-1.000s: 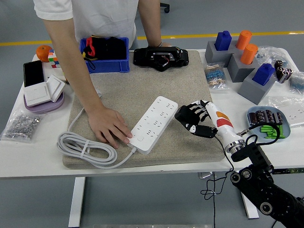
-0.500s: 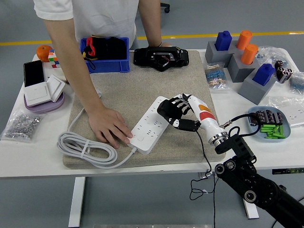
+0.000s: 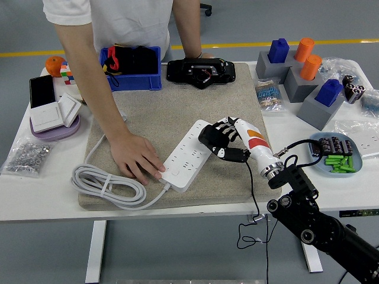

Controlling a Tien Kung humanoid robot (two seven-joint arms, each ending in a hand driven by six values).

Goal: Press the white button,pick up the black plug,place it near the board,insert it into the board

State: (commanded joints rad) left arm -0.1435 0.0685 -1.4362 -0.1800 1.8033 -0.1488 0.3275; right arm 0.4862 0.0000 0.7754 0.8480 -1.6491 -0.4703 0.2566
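Head view shows my right hand (image 3: 222, 142) curled around the black plug (image 3: 208, 135), holding it over the long white power strip (image 3: 190, 153). A person's hand (image 3: 137, 157) pins the strip's switch end, probably so insertion won't shove it.

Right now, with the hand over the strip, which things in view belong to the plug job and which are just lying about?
In the job:
- white power strip with its coiled cable
- right hand, over the strip's far end
- person's hand, pressing on the strip's near end

Lying about:
- blue bin
- black device
- grey blocks with blue and orange pegs
- wall switches
- bag of screws
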